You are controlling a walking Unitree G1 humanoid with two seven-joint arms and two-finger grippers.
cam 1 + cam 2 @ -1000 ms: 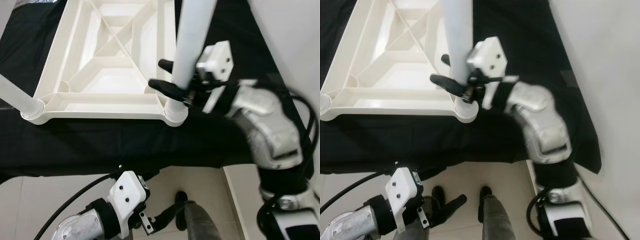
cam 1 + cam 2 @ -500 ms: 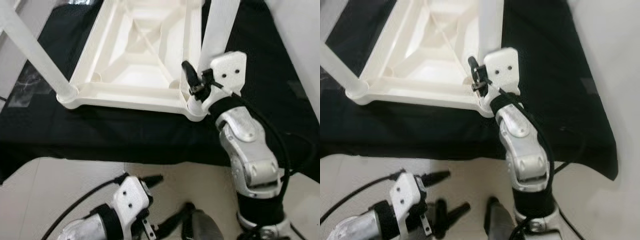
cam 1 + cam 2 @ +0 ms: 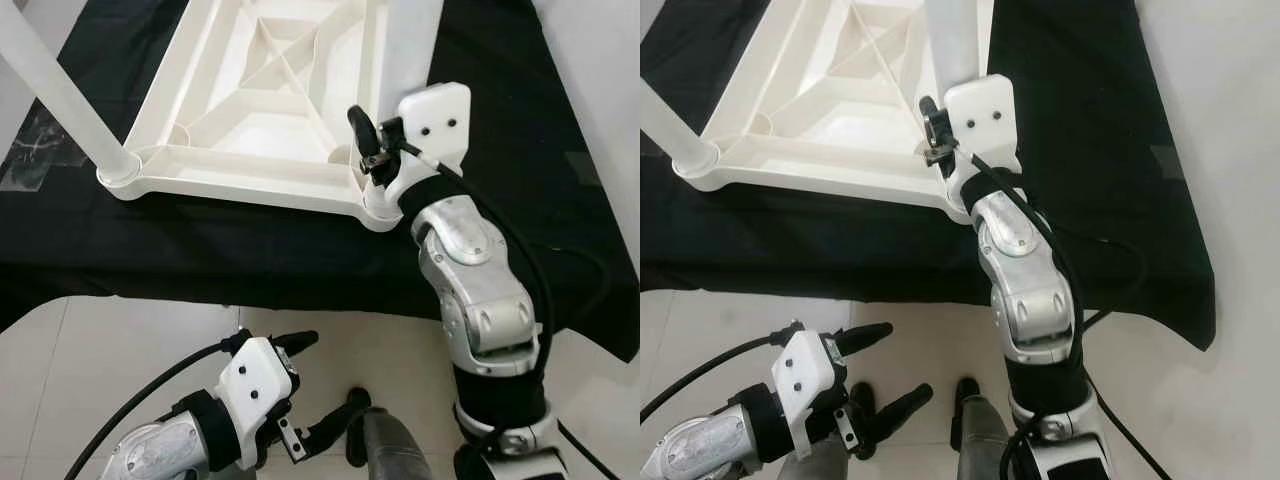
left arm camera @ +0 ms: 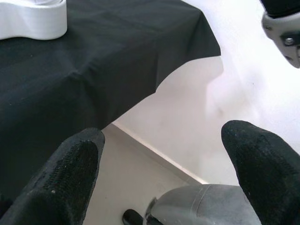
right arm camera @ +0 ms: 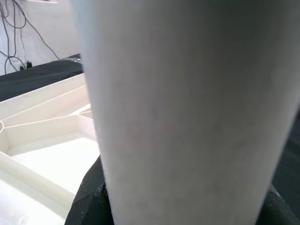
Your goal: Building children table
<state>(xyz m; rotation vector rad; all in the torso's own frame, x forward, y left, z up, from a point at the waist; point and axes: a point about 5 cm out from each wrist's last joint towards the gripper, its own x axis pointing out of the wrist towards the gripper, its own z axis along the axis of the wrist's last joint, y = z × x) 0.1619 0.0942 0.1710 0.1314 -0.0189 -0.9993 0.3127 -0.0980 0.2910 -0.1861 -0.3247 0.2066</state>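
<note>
The black fingers (image 3: 358, 125) of the right gripper (image 3: 385, 150) are clamped on either side of the white table leg (image 3: 410, 45), low on the leg, just above the socket at the near right corner of the upturned white table top (image 3: 250, 150). In the right wrist view the leg (image 5: 187, 108) is seen close up between the two fingers. The table top is laid ribbed underside up on a black cloth (image 3: 250, 260), its near edge lying close to the near edge of the cloth. A second white leg (image 3: 60, 90) is seated in the near left corner socket and is tilted outward to the left. The fingers (image 4: 70, 173) of the left gripper (image 3: 325, 385) are held well apart with nothing between them; this gripper is hung low over the pale tiled floor (image 3: 120, 340), below the near edge of the cloth. A dark grey rounded part (image 3: 395, 450), a person's leg, is seen beside it.
</note>
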